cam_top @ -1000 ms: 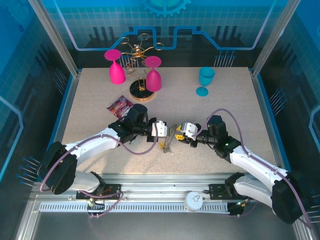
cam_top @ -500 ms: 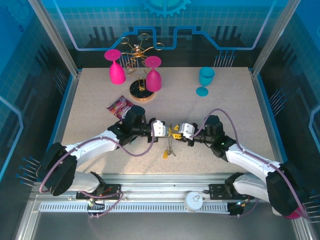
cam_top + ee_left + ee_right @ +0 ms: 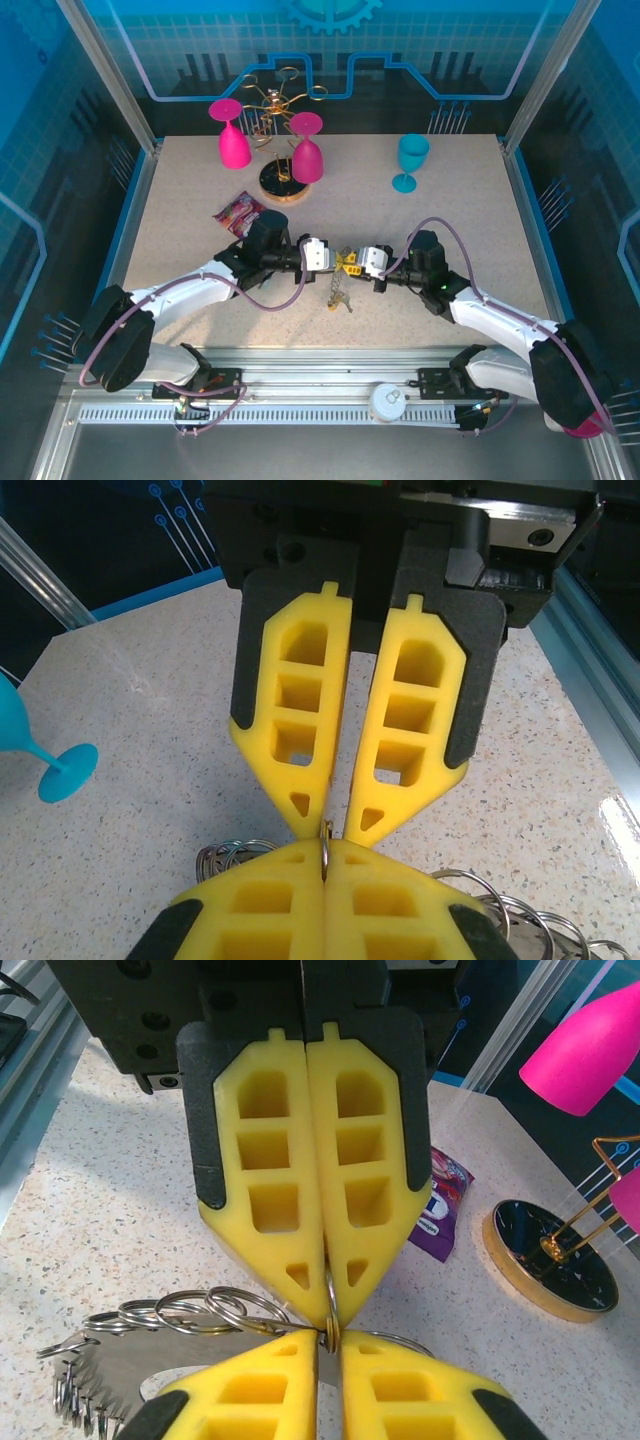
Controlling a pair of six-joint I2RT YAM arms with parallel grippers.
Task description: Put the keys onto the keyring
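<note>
- Left gripper [image 3: 325, 865]: fingers pressed fully together, tip to tip with the opposite fingers. A thin wire loop [image 3: 325, 842] of the keyring [image 3: 170, 1352] comes out from between them.
- Keyring: held up at mid-surface between the two grippers. In the top view the bunch hangs below the meeting tips. A yellow-headed key [image 3: 331, 304] sits at its low end; the other keys are too small to pick out.
- Right gripper [image 3: 329, 1350]: fingers drawn to a narrow slit with the same loop inside. Cannot tell whether they press it.
- Purple packet [image 3: 240, 212] lies on the surface [image 3: 450, 220] just behind the left wrist.
- Two pink glasses [image 3: 233, 140], bowl-down, at the gold stand [image 3: 282, 182], rear left.
- Teal glass [image 3: 410, 160] stands upright, rear right, well apart from both grippers.
</note>
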